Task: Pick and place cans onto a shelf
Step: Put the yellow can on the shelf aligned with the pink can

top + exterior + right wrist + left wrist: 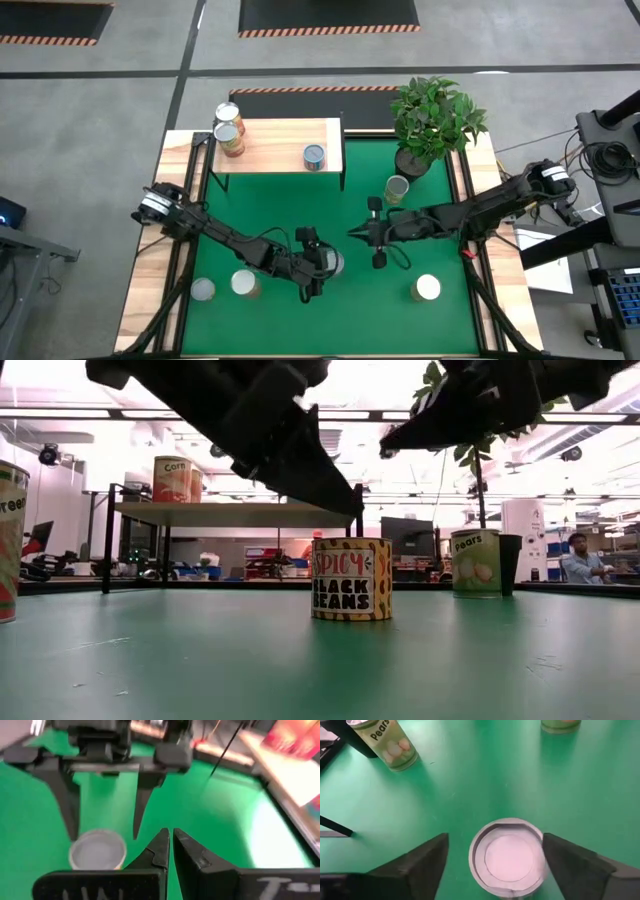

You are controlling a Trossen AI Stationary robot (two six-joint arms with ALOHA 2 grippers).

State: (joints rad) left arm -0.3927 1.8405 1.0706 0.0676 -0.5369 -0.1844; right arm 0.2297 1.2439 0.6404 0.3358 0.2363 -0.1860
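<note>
Left hand [322, 262] low over the green surface [350, 310], mid-front. Fingers [415, 865] spread wide, 1 each side of a can [507, 855] labelled black beans; gaps both sides, no contact, nothing held. Right hand [378, 232] hangs just beside, fingers pressed together, empty. Shelf [275, 147] at back left carries 3 cans [229, 130]. Pears can [397, 188] by the plant pot [412, 163].

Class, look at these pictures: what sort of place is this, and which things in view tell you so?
Probably a robotics lab or workshop. Hazard-striped floor mats lie beyond the table, a person sits among monitors and equipment in the background, and ceiling strip lights run over an open room.
</note>
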